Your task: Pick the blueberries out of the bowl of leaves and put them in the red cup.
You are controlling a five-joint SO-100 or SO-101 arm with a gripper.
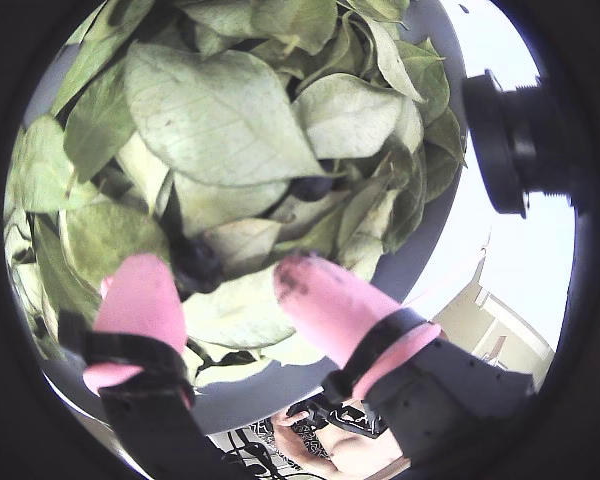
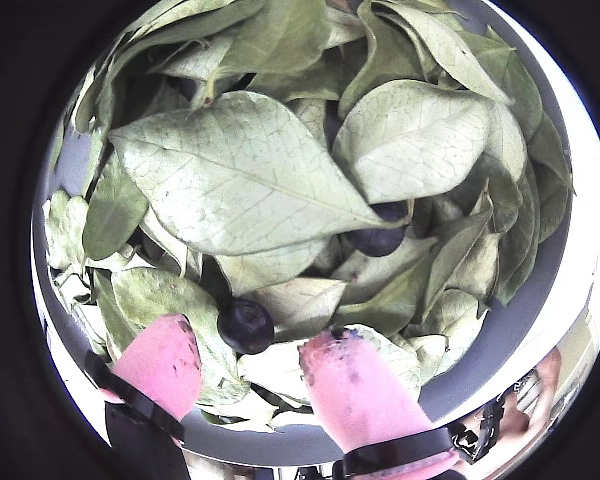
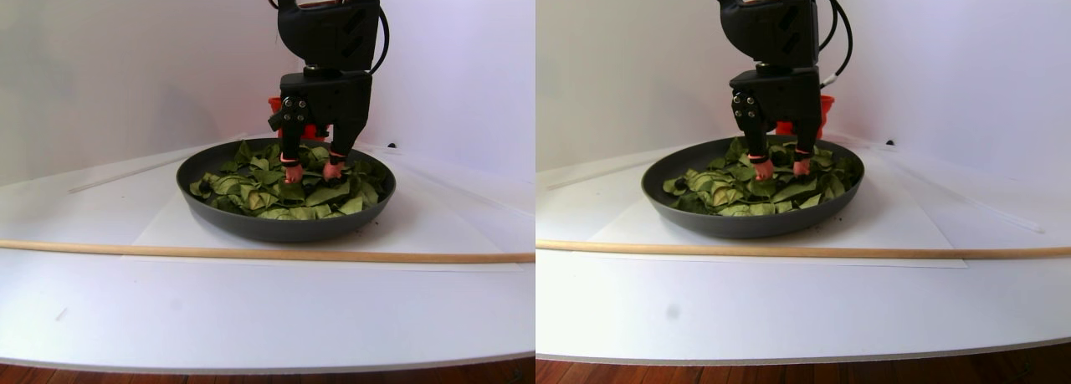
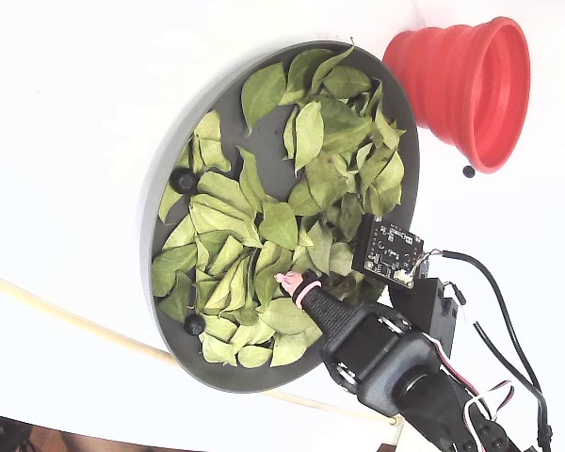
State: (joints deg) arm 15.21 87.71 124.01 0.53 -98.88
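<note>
Stick (image 3: 251, 253): a thin wooden rod lying across the bench (image 3: 251, 317) in front of the bowl, seen in the stereo pair view.

Bowl (image 4: 165, 179): dark grey, shallow, full of green leaves (image 4: 226, 202); it sits on the white bench.

End effector (image 2: 248, 360): down among the leaves on the bowl's near side, pink-tipped fingers (image 2: 165, 360) spread a moderate way apart — nothing pinched between them. In the stereo pair view the tips (image 3: 293, 173) touch the leaf layer.

Berry by the tips (image 2: 245, 325): a dark blueberry lies in the gap between the two pink fingers, just ahead of them, not gripped. In a wrist view (image 1: 195, 262) it sits half under a leaf beside the left finger.

Second berry (image 2: 378, 238): farther in, tucked under the edge of a big pale leaf (image 2: 235, 175).

Other berries: in the fixed view one dark berry (image 4: 183, 179) rests on bare bowl at the left rim, another (image 4: 194, 325) near the lower rim — both well apart from the fingers.

Cup (image 4: 466, 85): red, ribbed, standing on the bench just beyond the bowl's far rim; in the stereo pair view it is mostly hidden behind the arm (image 3: 330, 33).
</note>
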